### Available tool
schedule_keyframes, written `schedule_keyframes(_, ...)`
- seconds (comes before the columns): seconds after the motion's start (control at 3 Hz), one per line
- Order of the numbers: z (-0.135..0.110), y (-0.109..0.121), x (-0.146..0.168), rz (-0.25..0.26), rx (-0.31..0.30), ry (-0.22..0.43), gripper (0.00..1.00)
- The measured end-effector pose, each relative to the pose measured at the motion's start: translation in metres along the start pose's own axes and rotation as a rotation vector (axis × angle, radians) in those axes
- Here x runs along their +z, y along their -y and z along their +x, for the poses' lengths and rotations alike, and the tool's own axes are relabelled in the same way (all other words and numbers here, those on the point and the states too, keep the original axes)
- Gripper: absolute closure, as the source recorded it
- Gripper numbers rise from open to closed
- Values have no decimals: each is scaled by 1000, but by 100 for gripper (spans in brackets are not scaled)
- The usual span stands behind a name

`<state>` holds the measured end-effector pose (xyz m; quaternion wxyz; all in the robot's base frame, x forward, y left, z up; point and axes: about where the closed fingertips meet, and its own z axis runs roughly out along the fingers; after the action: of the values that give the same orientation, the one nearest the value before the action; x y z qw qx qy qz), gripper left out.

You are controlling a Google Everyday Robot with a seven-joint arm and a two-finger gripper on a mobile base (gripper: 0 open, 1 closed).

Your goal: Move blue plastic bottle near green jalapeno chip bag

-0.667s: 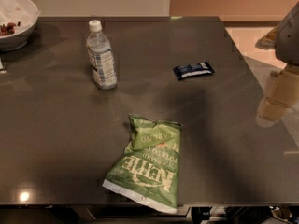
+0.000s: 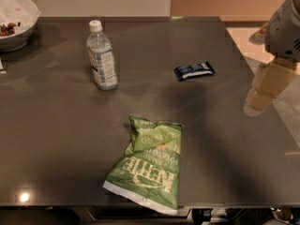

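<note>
The blue plastic bottle (image 2: pixel 102 57) stands upright at the back left of the dark table, with a white cap and a pale blue-and-white label. The green jalapeno chip bag (image 2: pixel 149 164) lies flat and wrinkled near the table's front edge, well in front of and to the right of the bottle. My gripper (image 2: pixel 255 106) hangs at the far right over the table's right edge, pointing down and left. It is far from both the bottle and the bag and holds nothing that I can see.
A flat dark-blue snack wrapper (image 2: pixel 194 71) lies right of centre, between the bottle and the gripper. A white bowl (image 2: pixel 16 25) with some food sits at the back left corner. The table's right edge (image 2: pixel 262 125) runs under the gripper.
The gripper has shifted a little to the left, further over the table's right edge. The bottle, bag and wrapper have not moved.
</note>
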<state>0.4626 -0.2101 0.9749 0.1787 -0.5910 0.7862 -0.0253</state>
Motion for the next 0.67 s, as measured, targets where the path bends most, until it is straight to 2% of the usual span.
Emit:
schedule_keyframes(0.33,-25,32,23,1,36,74,0)
schedule_keyframes(0.67,-58,62,39,15,74,176,0)
